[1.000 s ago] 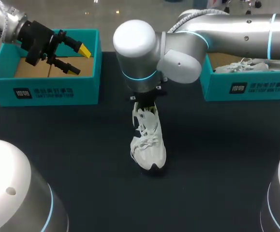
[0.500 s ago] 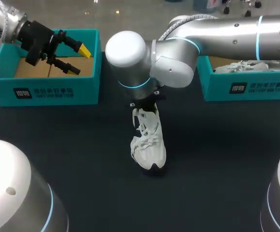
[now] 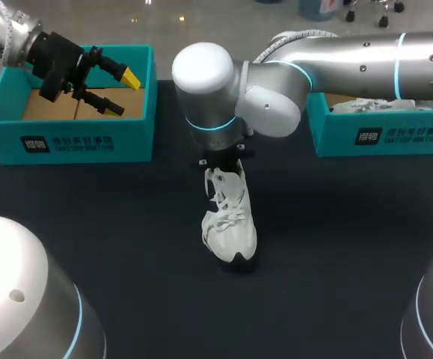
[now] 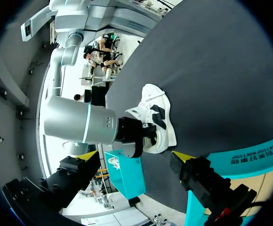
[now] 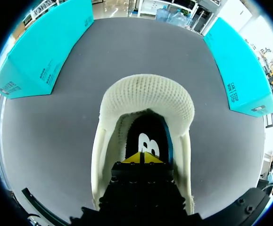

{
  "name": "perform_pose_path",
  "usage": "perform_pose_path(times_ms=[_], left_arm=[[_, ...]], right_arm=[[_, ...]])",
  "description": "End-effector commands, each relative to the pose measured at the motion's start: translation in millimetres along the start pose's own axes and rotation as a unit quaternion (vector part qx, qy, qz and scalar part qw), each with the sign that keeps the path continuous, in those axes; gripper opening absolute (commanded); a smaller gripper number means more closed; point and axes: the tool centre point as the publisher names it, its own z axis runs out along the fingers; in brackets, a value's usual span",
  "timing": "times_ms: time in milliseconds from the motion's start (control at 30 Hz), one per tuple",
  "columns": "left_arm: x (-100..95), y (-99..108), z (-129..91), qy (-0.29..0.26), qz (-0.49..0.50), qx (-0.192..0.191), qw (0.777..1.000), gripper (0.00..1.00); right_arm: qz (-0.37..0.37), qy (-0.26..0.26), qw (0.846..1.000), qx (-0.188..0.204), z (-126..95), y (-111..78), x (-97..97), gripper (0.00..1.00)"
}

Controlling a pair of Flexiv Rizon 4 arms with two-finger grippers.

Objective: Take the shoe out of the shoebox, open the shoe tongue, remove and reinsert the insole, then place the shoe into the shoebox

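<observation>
The white shoe (image 3: 229,224) stands upright on its sole in the middle of the dark worktop (image 3: 336,247), out of either box, with its toe pointing toward 6 o'clock and its heel toward 12. The laces lie loose over the upper. At the heel end, the right arm (image 3: 351,52) comes in from 3 o'clock, and its wrist hangs directly over the shoe's opening, hiding the right fingers (image 5: 135,160) in the head view. The right wrist view shows them lowered into the opening, their yellow tips pressed together into one narrow wedge. Whether anything is pinched between them cannot be seen. Just ahead of the tips lies the dark insole (image 5: 148,136), seated inside the shoe with a white mark on it, and beyond it the white knit edge of the opening curves around. Farther back, at 10 o'clock from the shoe, sits the teal left shoebox (image 3: 66,134), with a bare brown floor showing inside. The left fingers (image 3: 130,77) hover above this box, spread wide with nothing between them, and are aimed toward 3 o'clock. At 2 o'clock from the shoe, the teal right shoebox (image 3: 381,134) holds a second white shoe (image 3: 373,105) lying inside, partly covered by the right arm.
</observation>
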Motion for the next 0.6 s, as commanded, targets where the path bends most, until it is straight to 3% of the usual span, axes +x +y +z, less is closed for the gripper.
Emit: perform_pose_path(times_ms=[33,467,600], left_arm=[[-0.1,-0.1,-0.6,0.001,0.0,0.0,1.0,1.0],[-0.1,-0.1,-0.6,0.001,0.0,0.0,1.0,1.0],[-0.1,-0.1,-0.6,0.001,0.0,0.0,1.0,1.0]], right_arm=[[0.0,0.021,1.0,0.003,6.0,-1.0,0.3,0.0],[-0.005,0.057,0.998,0.009,3.2,-4.2,9.4,0.0],[-0.011,0.045,0.999,0.007,0.5,-4.8,12.0,0.0]])
